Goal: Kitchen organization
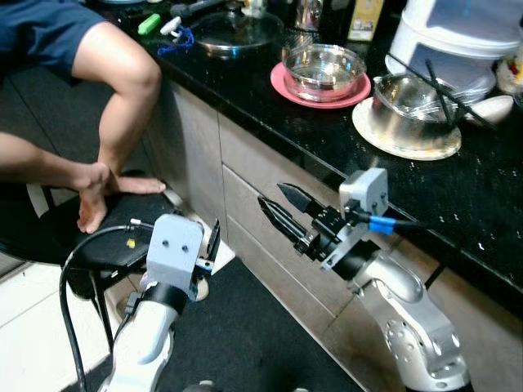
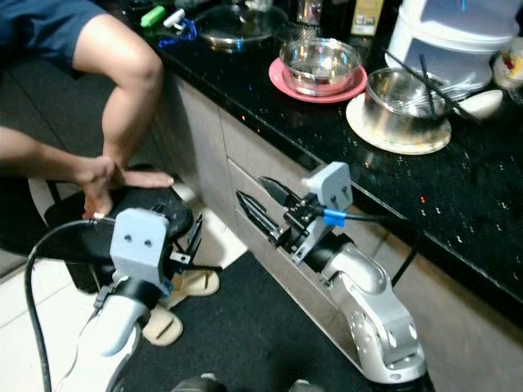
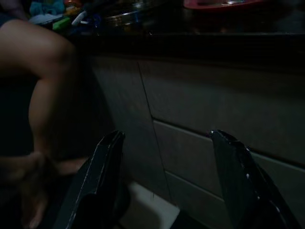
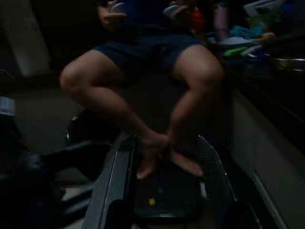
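On the black stone counter [image 1: 327,131] a shiny bowl [image 1: 324,70] sits on a pink plate [image 1: 286,86]. A steel pot [image 1: 406,106] holding black utensils rests on a cream plate [image 1: 409,149], beside a white spoon [image 1: 493,106]. A lidded pan [image 1: 235,31] lies farther back. My right gripper [image 1: 271,196] is open and empty, hovering a little above counter height in front of the grey drawer fronts [image 1: 253,208]. Beside the cabinet, my left gripper [image 1: 214,234] is also open and empty, with its fingers [image 3: 102,171] pointing at the drawers.
A person sits at the left, with a knee [image 1: 135,77] close to the counter corner and feet [image 1: 94,196] on a black stool. A white appliance [image 1: 462,33] stands at the counter's back right. Slippers [image 2: 184,286] and a dark mat [image 1: 245,327] lie below.
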### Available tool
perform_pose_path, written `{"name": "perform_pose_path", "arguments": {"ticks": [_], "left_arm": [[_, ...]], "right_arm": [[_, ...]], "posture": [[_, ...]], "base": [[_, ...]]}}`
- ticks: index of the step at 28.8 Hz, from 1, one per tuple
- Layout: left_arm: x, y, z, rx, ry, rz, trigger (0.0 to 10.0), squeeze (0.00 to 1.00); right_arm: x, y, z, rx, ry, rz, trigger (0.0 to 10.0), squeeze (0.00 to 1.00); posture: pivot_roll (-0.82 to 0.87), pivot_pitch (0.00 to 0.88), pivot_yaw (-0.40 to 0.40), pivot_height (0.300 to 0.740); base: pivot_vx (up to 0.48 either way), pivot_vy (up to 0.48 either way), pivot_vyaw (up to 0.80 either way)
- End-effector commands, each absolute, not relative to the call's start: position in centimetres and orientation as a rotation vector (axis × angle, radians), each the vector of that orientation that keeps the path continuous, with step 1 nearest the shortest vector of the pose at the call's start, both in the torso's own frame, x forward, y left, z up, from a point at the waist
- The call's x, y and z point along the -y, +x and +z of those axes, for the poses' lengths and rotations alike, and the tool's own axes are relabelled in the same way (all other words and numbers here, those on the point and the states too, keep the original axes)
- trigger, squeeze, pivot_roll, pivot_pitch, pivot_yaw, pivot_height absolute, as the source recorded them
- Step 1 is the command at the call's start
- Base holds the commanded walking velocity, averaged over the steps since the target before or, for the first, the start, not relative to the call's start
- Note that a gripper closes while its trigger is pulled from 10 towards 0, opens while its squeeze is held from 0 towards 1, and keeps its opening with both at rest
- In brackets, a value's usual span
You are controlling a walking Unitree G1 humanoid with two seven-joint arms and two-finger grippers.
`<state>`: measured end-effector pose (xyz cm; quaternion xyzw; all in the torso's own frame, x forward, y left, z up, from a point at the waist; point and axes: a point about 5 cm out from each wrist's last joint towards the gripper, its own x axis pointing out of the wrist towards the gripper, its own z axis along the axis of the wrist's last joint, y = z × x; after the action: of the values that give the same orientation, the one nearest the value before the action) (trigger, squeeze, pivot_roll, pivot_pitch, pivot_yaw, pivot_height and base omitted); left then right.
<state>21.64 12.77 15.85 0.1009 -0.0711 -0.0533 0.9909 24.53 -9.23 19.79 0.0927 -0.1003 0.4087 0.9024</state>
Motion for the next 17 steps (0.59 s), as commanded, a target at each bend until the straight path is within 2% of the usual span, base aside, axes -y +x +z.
{"name": "perform_pose_path", "arguments": {"ticks": [1,17], "left_arm": [[-13.0,21.6,15.5,0.118,0.222,-0.1,10.0,0.0],[-12.6,21.7,15.5,0.112,0.217,-0.113,10.0,0.0]], "right_arm": [[8.8,24.2,19.8,0.197,0.22,0.873,10.0,0.0],[8.1,24.2,21.5,0.199,0.286,0.922,10.0,0.0]], "posture": [[0.04,0.097,-0.044,0.74],[0.04,0.095,-0.041,0.74]], "base": [[0.349,0.0,0.0],[0.348,0.0,0.0]]}}
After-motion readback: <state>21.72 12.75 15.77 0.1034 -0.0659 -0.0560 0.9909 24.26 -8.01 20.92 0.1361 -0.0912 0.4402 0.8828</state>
